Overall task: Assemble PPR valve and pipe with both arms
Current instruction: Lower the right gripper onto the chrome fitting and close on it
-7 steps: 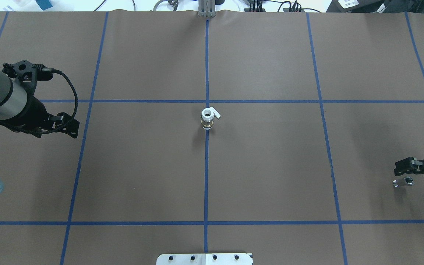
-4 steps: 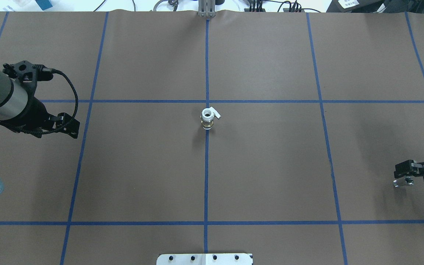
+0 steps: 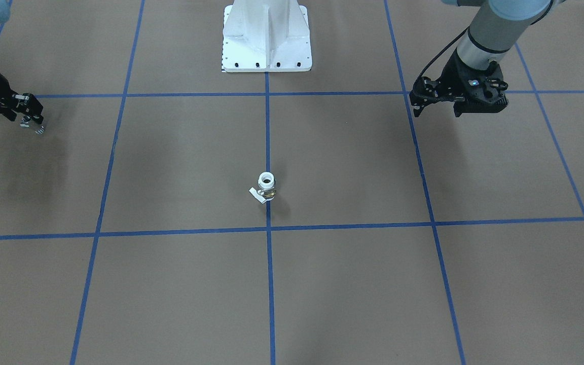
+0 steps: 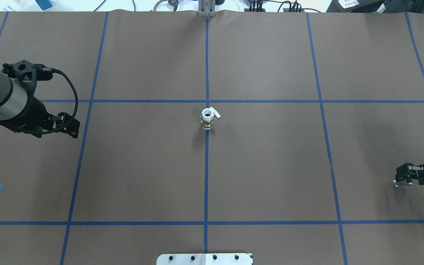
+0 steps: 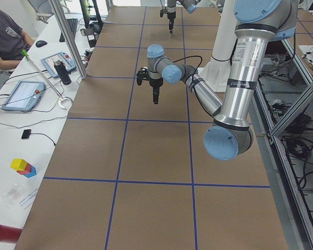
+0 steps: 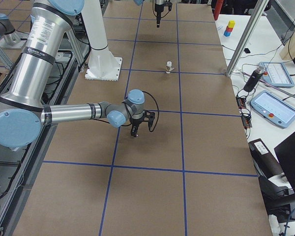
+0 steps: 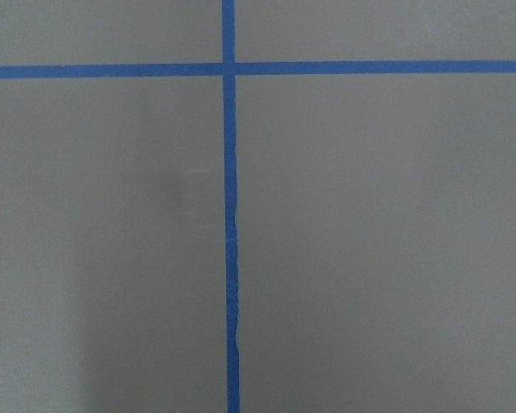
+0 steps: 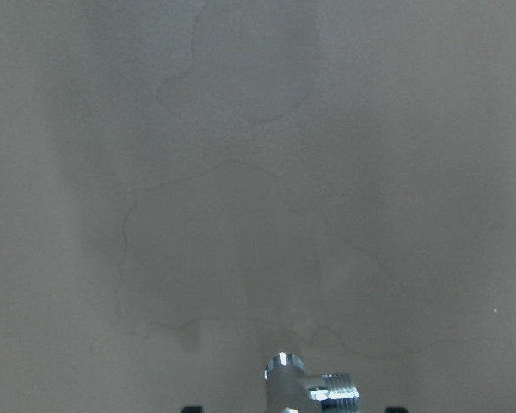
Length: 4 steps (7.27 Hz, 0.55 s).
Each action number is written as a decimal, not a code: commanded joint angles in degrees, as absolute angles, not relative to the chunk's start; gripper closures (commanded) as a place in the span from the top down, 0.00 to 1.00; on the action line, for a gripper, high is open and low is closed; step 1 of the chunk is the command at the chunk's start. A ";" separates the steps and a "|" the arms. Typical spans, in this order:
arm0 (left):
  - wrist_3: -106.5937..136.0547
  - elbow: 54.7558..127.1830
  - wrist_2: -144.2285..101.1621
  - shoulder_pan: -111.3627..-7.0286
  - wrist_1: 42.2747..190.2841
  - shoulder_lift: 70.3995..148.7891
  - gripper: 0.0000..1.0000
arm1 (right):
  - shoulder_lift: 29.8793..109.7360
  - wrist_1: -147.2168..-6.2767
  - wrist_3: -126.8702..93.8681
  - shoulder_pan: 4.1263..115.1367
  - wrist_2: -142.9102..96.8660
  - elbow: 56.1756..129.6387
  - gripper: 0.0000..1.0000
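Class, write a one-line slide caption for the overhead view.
Right pincer poised over the pipe, PPR valve upright at centre, left pincer far aside.

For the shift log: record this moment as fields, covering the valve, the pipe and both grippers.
PPR valve: upright on the centre tape line, untouched
pipe: lying on the table, on the robot's right
right gripper: open, low, straddling the pipe
left gripper: far from both parts, empty; open
assembly: not begun

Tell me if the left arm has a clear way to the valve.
Probably yes: only bare table lies between the left gripper and the valve; the right gripper sits far aside.
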<state>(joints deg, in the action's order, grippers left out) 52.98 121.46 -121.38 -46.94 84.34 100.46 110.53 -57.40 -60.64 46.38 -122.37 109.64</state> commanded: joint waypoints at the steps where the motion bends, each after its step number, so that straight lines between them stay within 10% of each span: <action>1: 53.00 121.55 -121.38 -46.93 84.29 100.46 1.00 | 110.57 -57.39 -60.64 46.32 -122.69 109.60 0.57; 4: 53.09 121.73 -121.38 -47.02 84.29 100.46 1.00 | 110.65 -57.39 -60.64 46.32 -122.78 109.42 0.23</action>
